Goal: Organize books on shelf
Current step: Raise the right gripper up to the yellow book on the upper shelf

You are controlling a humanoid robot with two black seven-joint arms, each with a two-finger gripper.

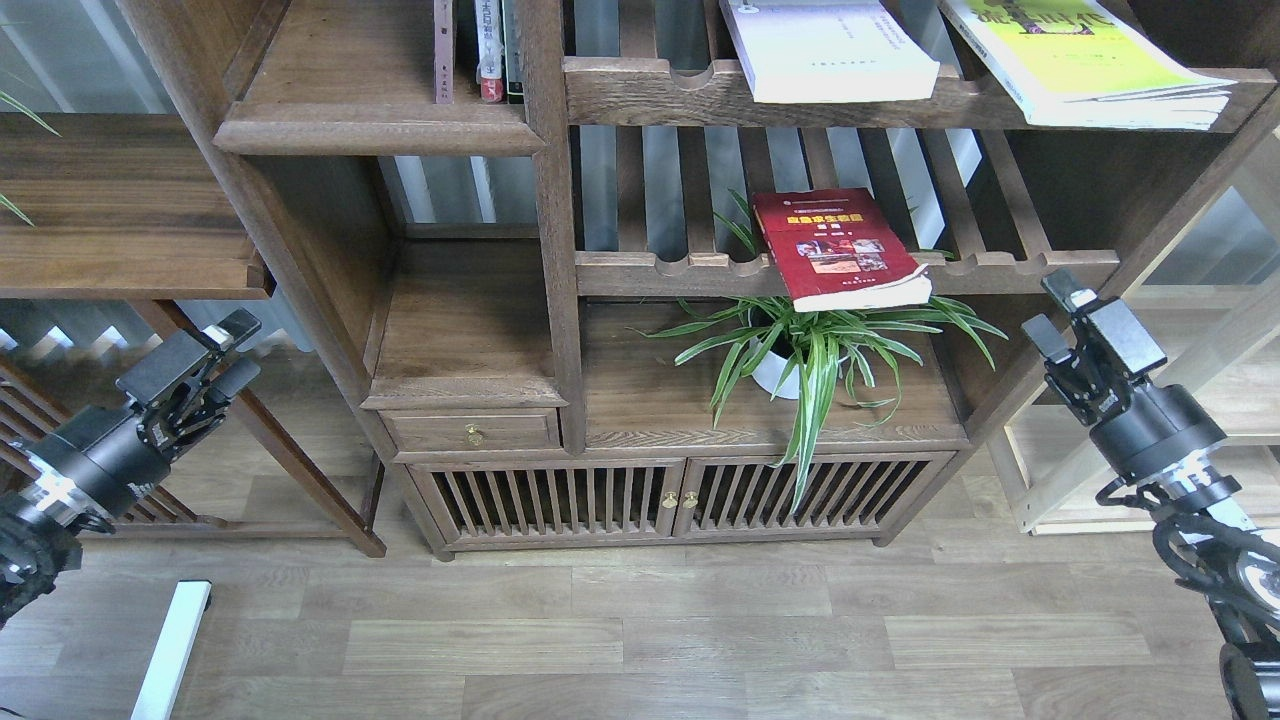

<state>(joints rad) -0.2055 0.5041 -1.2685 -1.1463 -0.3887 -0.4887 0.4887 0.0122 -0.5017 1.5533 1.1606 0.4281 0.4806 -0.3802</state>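
A red book (840, 250) lies flat on the middle slatted shelf, its near end overhanging the rail. On the slatted shelf above it, a pale lavender-white book (830, 50) and a yellow-green book (1090, 60) lie flat, both jutting past the front edge. The solid moulded shelf (340, 75) at upper left carries a few narrow upright books (485, 50). My left gripper (236, 348) hovers open and empty at the lower left, far from the books. My right gripper (1052, 312) is open and empty, low at the right of the bookcase, below and right of the red book.
A potted spider plant (800, 350) stands under the red book, its leaves spilling over the cabinet doors (680, 495). A small drawer (472, 432) sits beneath an open cubby. A dark side table (120, 210) stands left, a pale wood rack (1230, 400) right.
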